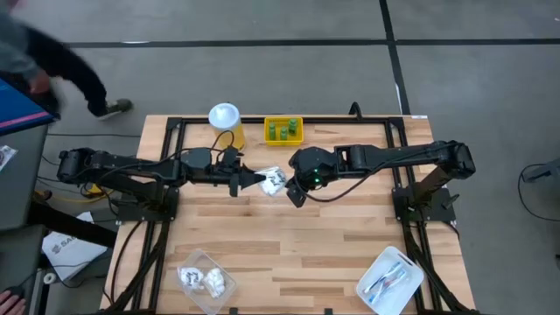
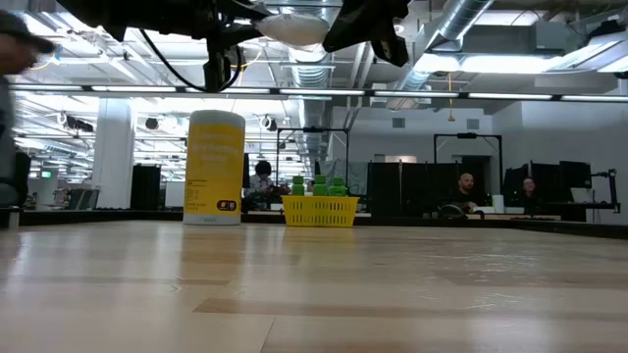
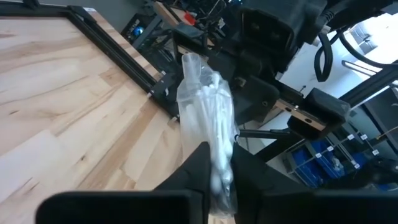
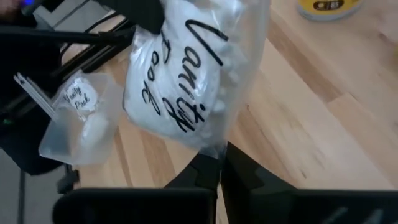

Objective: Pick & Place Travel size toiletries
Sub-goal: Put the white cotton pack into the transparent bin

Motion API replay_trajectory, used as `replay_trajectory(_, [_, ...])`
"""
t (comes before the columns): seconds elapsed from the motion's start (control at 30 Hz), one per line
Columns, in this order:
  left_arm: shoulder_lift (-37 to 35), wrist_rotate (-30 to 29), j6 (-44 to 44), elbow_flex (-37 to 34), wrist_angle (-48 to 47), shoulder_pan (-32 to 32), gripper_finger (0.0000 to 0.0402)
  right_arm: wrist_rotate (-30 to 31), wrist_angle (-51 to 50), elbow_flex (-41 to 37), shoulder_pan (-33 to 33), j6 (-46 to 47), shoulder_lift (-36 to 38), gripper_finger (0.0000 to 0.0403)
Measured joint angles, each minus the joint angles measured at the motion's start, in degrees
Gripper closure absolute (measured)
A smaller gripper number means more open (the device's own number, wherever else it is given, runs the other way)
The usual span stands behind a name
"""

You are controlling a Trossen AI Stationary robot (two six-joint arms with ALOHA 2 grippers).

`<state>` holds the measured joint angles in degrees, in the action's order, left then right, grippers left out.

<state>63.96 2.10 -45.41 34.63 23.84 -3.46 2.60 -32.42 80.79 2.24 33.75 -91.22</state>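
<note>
A crinkled white packet (image 1: pixel 274 181) in clear plastic, with dark handwriting-style print (image 4: pixel 180 81), hangs high above the middle of the table, between my two grippers. It shows at the top of the low view as the packet (image 2: pixel 294 27). My left gripper (image 1: pixel 255 180) comes from the table's left and is shut on it. My right gripper (image 1: pixel 296 191) comes from the right and is shut on its other side. Three tiny green pieces (image 1: pixel 283 129) sit in a yellow tray at the far edge. My left gripper pinches one end of the packet (image 3: pixel 217 163) between its two fingers, coming level from the table's left. The rest of the packet sticks out beyond the fingertips, clear of the table. My right gripper pinches the packet's clear plastic edge (image 4: pixel 216 148) between its two fingers, slanting down from the table's right. The white bulk of the packet lies beyond the fingertips, lifted clear.
A tall yellow jar with a white lid (image 1: pixel 225 118) and the yellow tray (image 2: pixel 320 210) stand at the far edge. A clear bin of white packets (image 1: pixel 203 280) sits near left, and a clear bin of brush sticks (image 1: pixel 391 280) near right. A person (image 1: pixel 52 70) walks beyond the far left corner.
</note>
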Motion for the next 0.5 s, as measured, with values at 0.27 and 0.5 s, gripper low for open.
replay_trajectory(0.27, [-0.7,4.1,-0.1,0.0,0.7,0.1,0.0371,-4.4,-2.3,0.0,0.0,-5.3,0.2,0.0341])
replay_trajectory(0.5, [-2.8,18.7,-3.5,0.0,0.1,2.6,0.0377,-12.3,-13.1,-0.1,0.4,-4.8,1.1,0.0283])
